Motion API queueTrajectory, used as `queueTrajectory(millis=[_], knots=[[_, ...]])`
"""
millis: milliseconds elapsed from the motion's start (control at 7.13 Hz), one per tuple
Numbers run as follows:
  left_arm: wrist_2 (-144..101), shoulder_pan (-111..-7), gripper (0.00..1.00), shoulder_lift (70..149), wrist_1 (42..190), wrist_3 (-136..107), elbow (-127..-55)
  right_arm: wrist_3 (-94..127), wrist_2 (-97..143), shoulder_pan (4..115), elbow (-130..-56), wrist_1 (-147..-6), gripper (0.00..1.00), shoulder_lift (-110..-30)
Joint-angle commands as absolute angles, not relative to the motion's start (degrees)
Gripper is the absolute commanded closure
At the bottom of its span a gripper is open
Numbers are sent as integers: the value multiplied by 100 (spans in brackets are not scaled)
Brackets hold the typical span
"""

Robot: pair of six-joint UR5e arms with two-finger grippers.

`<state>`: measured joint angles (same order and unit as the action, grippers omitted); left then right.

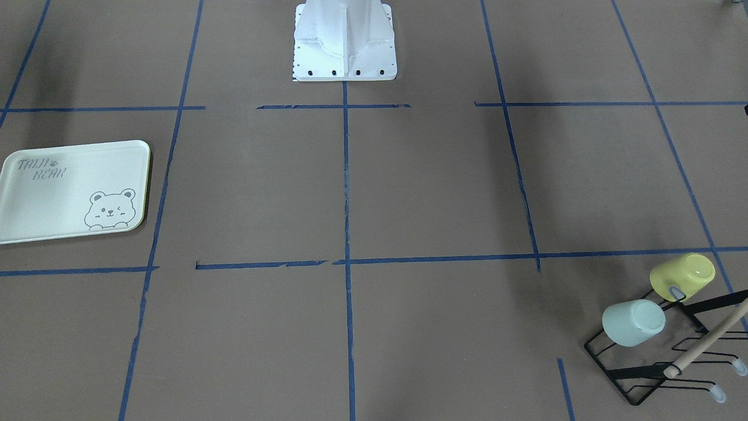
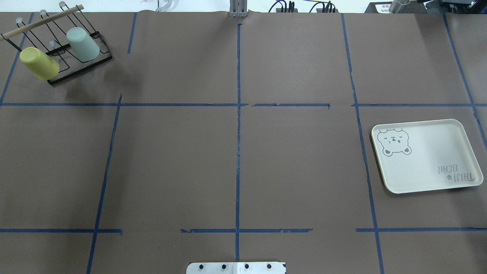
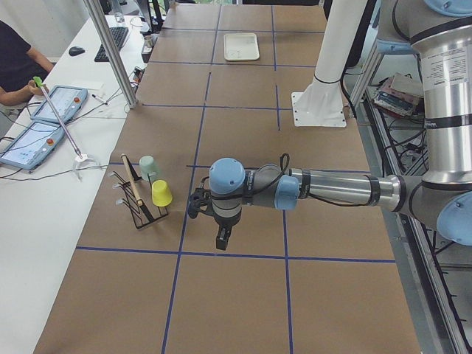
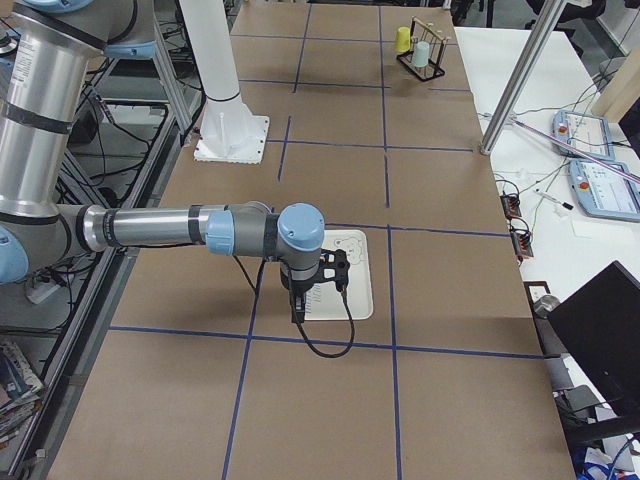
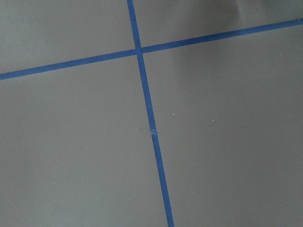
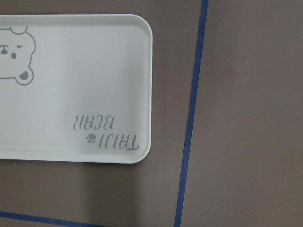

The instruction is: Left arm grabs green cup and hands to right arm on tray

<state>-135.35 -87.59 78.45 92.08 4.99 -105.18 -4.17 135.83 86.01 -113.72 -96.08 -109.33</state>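
A: Left tool (image 3: 221, 240) hangs over the tabletop (image 3: 236, 295), right tool (image 4: 297, 308) above the table beside the tray (image 1: 58, 193). Open or closed, I cannot tell.
B: Risks?
A: Likely snagging a rack (image 1: 640, 371) peg while lifting the green cup (image 1: 634, 321), or knocking the yellow cup (image 1: 682, 276) beside it.
B: The cup's look?
A: Pale mint, smooth, tapered, upended and tilted on the rack, well apart from both tools.
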Motion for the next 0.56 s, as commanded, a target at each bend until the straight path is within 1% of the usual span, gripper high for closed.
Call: queueTrajectory(millis=[0, 421], knots=[[-13526, -8763, 0, 7840, 9211, 501, -10555, -404, 13579, 8604, -11399, -9606, 0, -10907], [-13544, -8754, 0, 7787, 9229, 492, -10617, -413, 13605, 8604, -11399, -9606, 0, -10907]])
